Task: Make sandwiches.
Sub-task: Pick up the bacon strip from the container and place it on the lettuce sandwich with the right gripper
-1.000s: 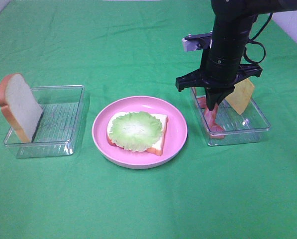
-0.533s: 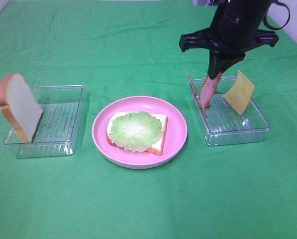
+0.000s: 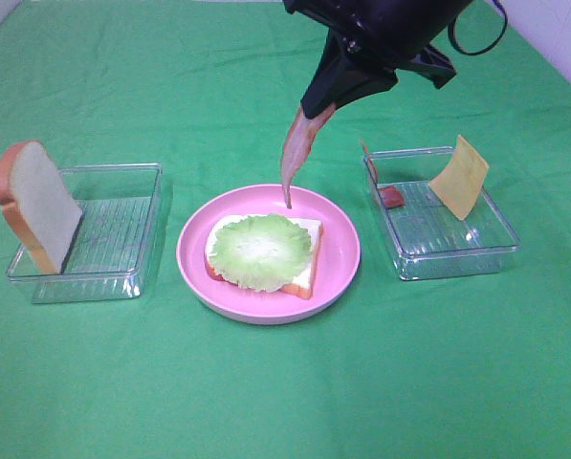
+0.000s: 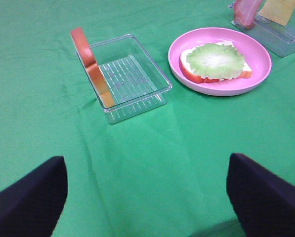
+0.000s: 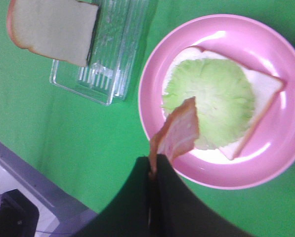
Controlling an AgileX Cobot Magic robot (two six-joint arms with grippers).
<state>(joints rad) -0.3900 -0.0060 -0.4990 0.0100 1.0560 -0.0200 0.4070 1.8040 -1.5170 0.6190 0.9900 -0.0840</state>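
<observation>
Exterior high, carrier: right gripper, jaws pressed onto the top end of a limp reddish-pink bacon strip that hangs above the far rim of the round pink plate.
Exterior high, stack: ruffled green lettuce leaf on a white orange-crusted bread slice, both on the plate.
Exterior high, stock: second white bread slice leaning in the left clear plastic tray; thin yellow cheese square and a spare bacon piece in the right clear plastic tray.
Left wrist, idle unit: left gripper, jaws spread wide, empty, high over the green cloth, well apart from the plate.
Right wrist, load: bacon strip pinched at one end, free end seen against the lettuce edge.
Progress, judged: two layers laid; bacon, cheese and top bread outstanding.
</observation>
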